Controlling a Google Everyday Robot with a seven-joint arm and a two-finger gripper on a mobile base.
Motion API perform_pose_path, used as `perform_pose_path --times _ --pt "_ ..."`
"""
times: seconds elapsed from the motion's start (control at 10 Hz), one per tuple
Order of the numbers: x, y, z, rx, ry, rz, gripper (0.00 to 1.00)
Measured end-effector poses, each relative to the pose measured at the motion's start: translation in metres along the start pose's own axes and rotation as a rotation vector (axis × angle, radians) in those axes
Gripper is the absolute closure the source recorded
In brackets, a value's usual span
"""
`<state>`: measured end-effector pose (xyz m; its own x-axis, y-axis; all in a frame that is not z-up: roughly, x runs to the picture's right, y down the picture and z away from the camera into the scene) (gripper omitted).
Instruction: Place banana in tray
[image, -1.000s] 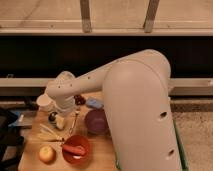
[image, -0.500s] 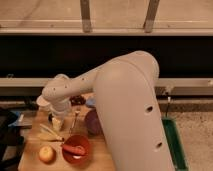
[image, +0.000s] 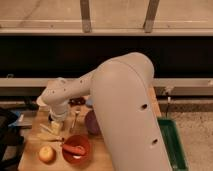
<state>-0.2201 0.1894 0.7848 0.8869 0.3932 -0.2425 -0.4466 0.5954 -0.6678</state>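
The banana (image: 46, 135) is a slim pale yellow shape lying on the wooden table (image: 30, 155), at its left side. My gripper (image: 56, 125) hangs from the white wrist directly over the banana's right end, pointing down, open, with nothing lifted in it. The green tray (image: 173, 144) lies low at the right, beyond the table's edge. My bulky white arm hides most of its left part.
A red bowl (image: 76, 149) holding an orange carrot (image: 73, 148) sits at the table's front. A round yellow fruit (image: 46, 153) lies to its left. A purple bowl (image: 91, 123) is half hidden behind my arm. Dark objects lie off the table's left edge.
My arm has moved only a little. The gripper has come down closer over the banana. The banana and bowls have not moved.
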Motion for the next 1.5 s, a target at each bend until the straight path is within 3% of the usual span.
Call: perform_pose_path --times 0.8,1.1,1.2,1.5 --pt "0.006 0.026 0.041 -0.107 0.000 0.007 0.26" --pt "0.004 0.034 0.050 -0.111 0.003 0.011 0.27" --pt "0.004 0.034 0.051 -0.104 0.005 0.008 0.30" --pt "0.005 0.031 0.048 -0.098 0.006 0.004 0.61"
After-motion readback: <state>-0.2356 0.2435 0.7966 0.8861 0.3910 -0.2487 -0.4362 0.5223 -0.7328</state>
